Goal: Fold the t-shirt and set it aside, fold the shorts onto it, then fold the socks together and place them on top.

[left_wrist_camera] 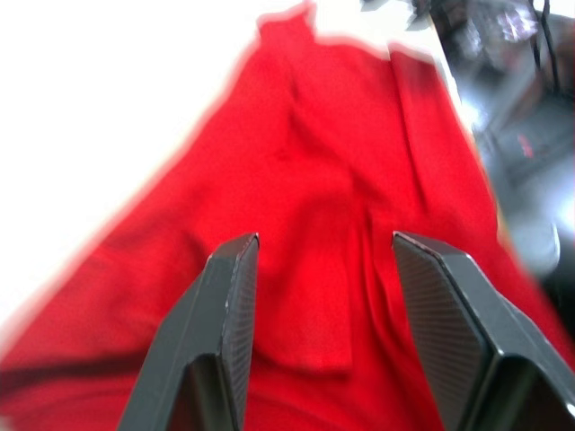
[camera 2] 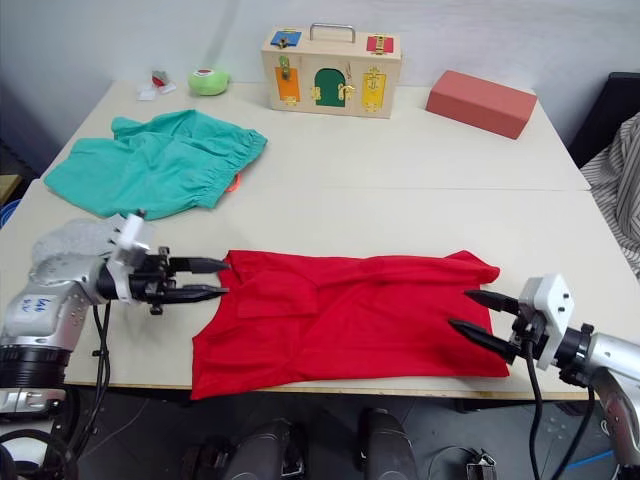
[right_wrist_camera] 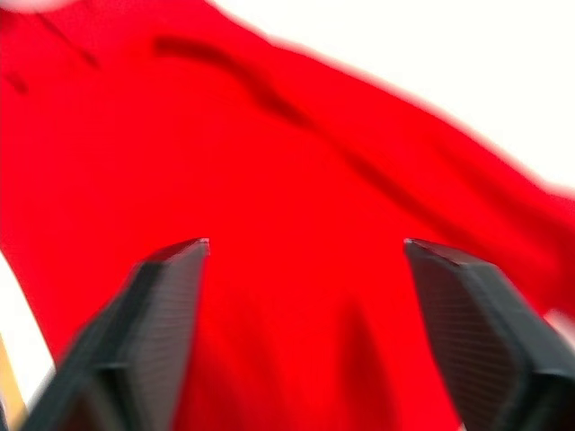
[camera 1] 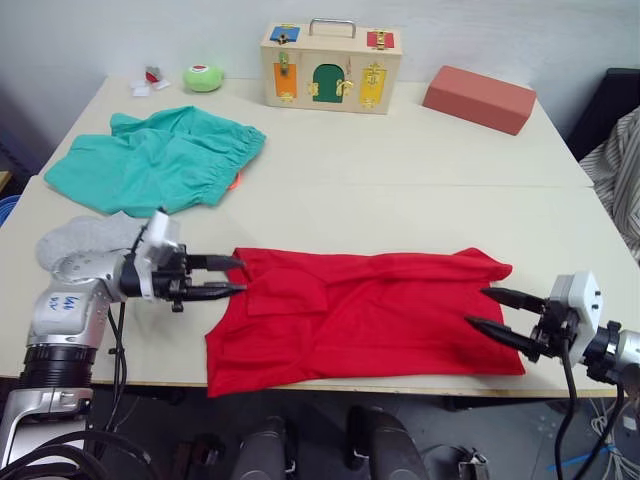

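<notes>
I see the t-shirt (camera 1: 365, 320) lying flat along the near edge of the table (camera 1: 420, 190), already folded lengthwise into a long red band running left to right, with a wider flap at its near-left corner. My left gripper (camera 1: 232, 276) sits at the shirt's left end, fingers spread apart with nothing between them — the tips are just over the cloth's edge. My right gripper (camera 1: 490, 309) is at the shirt's right end, its fingers also parted and empty, the tips resting on or just above the red fabric; I cannot tell which. In the left wrist view the two fingers (left_wrist_camera: 220, 332) stand wide with the red cloth spread beyond them, and the right wrist view shows the same on its side. The shorts (camera 1: 155, 160) lie crumpled on the far left of the table, well apart from the shirt, with a bit of orange drawstring (camera 1: 235, 181) showing at their right edge. The socks (camera 1: 85, 238) lie as a grey heap on the left — just behind my left arm. Along the far edge stand a wooden latch box (camera 1: 330, 67), a salmon-red block (camera 1: 479, 98) to its right and a green roll (camera 1: 203, 77) to its left.
</notes>
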{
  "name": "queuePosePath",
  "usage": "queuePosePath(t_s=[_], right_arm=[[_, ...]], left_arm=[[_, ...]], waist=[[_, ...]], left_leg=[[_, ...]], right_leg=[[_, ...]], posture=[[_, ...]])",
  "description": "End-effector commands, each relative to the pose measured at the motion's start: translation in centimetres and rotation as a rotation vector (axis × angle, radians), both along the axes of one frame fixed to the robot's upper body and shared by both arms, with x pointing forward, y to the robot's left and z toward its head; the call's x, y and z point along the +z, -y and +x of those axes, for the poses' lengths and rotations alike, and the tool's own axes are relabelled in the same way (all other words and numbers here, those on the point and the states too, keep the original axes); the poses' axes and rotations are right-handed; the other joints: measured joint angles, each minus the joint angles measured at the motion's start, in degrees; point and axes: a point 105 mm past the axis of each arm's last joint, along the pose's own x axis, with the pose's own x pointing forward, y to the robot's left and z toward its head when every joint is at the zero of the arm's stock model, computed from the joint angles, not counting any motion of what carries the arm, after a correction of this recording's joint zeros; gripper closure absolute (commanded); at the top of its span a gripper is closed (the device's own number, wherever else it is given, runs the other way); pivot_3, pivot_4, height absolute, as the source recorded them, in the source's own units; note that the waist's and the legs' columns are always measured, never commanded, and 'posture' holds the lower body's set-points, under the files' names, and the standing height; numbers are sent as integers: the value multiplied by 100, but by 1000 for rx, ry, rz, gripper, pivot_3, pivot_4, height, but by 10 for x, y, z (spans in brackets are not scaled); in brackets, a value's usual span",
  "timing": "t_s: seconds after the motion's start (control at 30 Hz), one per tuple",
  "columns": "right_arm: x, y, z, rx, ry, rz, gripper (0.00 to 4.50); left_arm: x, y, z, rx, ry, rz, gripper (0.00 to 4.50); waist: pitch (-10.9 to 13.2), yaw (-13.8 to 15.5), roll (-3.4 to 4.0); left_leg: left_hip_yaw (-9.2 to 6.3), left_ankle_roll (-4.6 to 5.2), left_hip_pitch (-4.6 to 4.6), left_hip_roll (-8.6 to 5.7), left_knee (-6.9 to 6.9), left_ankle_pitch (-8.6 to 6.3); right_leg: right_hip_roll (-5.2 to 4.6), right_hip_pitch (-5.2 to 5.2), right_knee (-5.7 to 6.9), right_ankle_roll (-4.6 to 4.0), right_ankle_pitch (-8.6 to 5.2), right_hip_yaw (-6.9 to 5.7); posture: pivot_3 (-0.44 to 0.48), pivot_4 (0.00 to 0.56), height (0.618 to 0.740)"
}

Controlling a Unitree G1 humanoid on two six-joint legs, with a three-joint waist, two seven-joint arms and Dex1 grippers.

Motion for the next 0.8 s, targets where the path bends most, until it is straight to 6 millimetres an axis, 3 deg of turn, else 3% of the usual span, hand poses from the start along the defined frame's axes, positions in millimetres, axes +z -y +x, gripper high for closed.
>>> queuePosePath(t_s=[0.03, 0.13, 0.2, 0.27, 0.33, 0.43, 0.53, 0.8], right_arm=[[25, -30, 9, 24, 96, 73, 2566], [26, -64, 25, 2, 156, 102, 3602], [16, -95, 39, -12, 179, 86, 4263], [-1, -121, 56, -52, 205, 8, 4470], [-6, -125, 70, -132, 224, 1, 4470], [-17, -114, 83, -216, 237, -44, 4470], [-28, -86, 88, -307, 244, -82, 4470], [-45, 27, 84, -597, 211, -163, 4470]], left_arm=[[17, 14, 0, 34, 52, -69, 2952], [8, 36, 4, 60, 76, -44, 3895], [-4, 58, 20, 147, 94, -35, 4474], [-27, 85, 31, 197, 95, 16, 4500], [-30, 91, 50, 348, 85, -33, 4500], [-38, 95, 60, 421, 64, -26, 4500], [-54, 87, 70, 507, 73, 54, 4500], [-81, 62, 72, 565, -8, 93, 4500]], waist=[[-1, 24, -2], [-3, 28, -5], [-4, 11, -6], [-5, 10, -5], [-5, 18, -7], [-6, 12, -7], [-6, 6, -7], [-10, 1, -9]], left_leg=[[-4, 0, 0, 0, 0, 0], [-7, -6, -5, -2, 0, -1], [0, -7, -5, -3, 0, -2], [7, -8, -5, -8, 0, -1], [9, -8, -6, -10, 0, 1], [9, -5, -20, -9, 0, 2], [11, -4, -19, -8, 0, 2], [20, 0, 1, -7, -1, 1]], right_leg=[[0, 1, -1, 0, 0, -1], [1, 0, -2, 0, 0, -6], [2, -2, -2, 0, 0, -3], [2, -6, 3, 0, 0, 4], [5, -6, 1, 2, 1, 3], [9, -13, 4, 4, 3, 1], [13, -12, 3, 5, 4, 0], [10, -2, -8, 8, 5, 11]], posture=[[0, 150, 740], [0, 150, 740], [0, 150, 740], [0, 150, 740], [0, 150, 740], [0, 150, 740], [0, 150, 740], [0, 150, 740]])
